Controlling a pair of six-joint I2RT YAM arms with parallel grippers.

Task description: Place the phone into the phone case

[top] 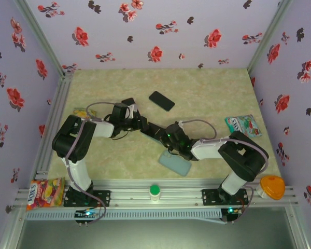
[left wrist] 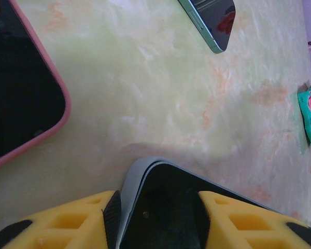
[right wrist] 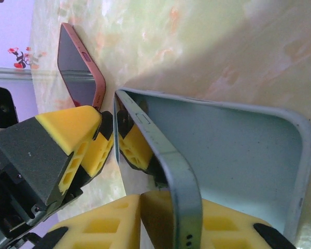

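The phone, dark-screened with a grey-blue frame, is held off the table on its long edge between my two grippers. My left gripper is part open around one end, where the phone's corner sits between the yellow fingers. My right gripper grips the other end, with a finger pressed on each face of the phone. The pale blue phone case lies open side up on the table just in front of the right gripper. Its inside shows behind the phone. I cannot tell whether phone and case touch.
A second dark phone lies further back, and a pink-cased phone lies by the left gripper. Snack packets rest at the right, the left and on the front rail. A green knob and an orange lamp sit on the rail.
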